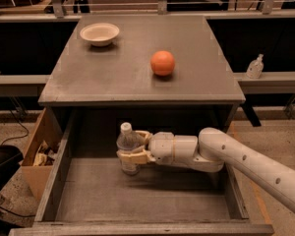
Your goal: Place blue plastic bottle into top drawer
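Observation:
The blue plastic bottle is clear with a white cap and stands upright inside the open top drawer, near its back middle. My gripper reaches in from the right on a white arm, and its tan fingers wrap around the bottle's body. The bottle's base is at or just above the drawer's grey floor; I cannot tell which.
On the grey table top stand a white bowl at the back left and an orange ball right of the middle. A tan box of clutter sits left of the drawer. A small pump bottle stands on a ledge at right.

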### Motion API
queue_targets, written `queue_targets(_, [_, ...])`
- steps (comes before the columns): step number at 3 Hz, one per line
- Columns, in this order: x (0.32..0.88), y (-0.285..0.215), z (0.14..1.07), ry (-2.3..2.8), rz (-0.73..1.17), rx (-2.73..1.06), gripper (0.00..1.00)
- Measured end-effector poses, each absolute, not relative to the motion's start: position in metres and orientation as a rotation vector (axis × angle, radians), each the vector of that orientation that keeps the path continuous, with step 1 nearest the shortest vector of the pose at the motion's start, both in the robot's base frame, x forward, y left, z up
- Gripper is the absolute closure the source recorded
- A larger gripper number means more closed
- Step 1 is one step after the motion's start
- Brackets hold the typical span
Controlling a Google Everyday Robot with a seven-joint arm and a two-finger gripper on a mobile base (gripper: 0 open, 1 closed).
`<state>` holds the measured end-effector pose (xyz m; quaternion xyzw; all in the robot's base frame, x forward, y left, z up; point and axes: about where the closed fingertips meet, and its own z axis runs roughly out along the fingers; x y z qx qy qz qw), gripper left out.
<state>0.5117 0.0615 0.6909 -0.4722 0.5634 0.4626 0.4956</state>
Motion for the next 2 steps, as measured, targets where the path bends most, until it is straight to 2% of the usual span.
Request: queue_targets(2, [0.511, 0.0635, 0.6914, 1.363, 1.124, -1.147, 0.13])
